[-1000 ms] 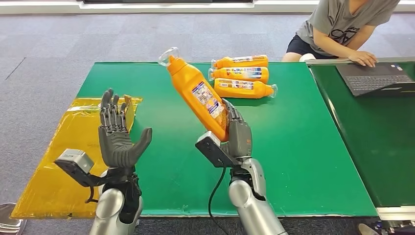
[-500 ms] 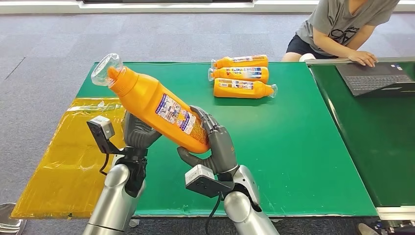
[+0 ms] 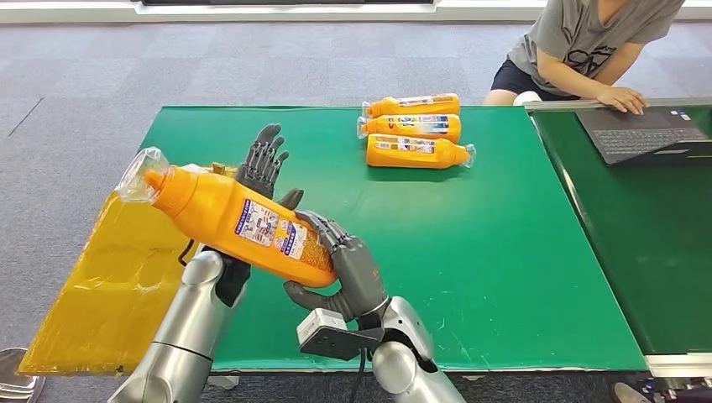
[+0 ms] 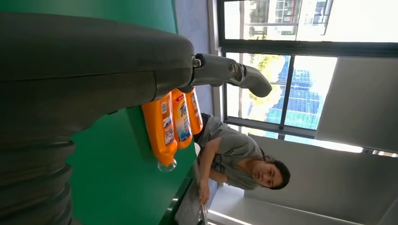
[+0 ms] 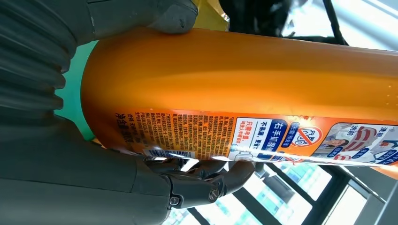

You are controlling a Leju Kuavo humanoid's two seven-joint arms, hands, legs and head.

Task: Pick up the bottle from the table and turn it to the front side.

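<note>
My right hand [image 3: 348, 270] grips an orange bottle [image 3: 235, 222] by its base and holds it above the near left part of the green table [image 3: 504, 235]. The bottle lies tilted, its clear cap [image 3: 138, 174] pointing left over the table's edge and a printed label facing up. In the right wrist view the bottle [image 5: 244, 75] shows small print and pictures, with my fingers [image 5: 206, 180] wrapped under it. My left hand [image 3: 262, 166] stands just behind the bottle, fingers spread and pointing away from me, holding nothing. Whether it touches the bottle I cannot tell.
Three more orange bottles [image 3: 416, 128] lie side by side at the table's far edge, also seen in the left wrist view [image 4: 173, 122]. A yellow sheet [image 3: 109, 277] lies flat on the table's left part. A seated person [image 3: 588, 42] works a laptop [image 3: 642, 134] on the adjoining table at the right.
My right hand has swung the bottle down and to the left, from nearly upright to lying tilted. My left hand has moved in from the left to behind the bottle.
</note>
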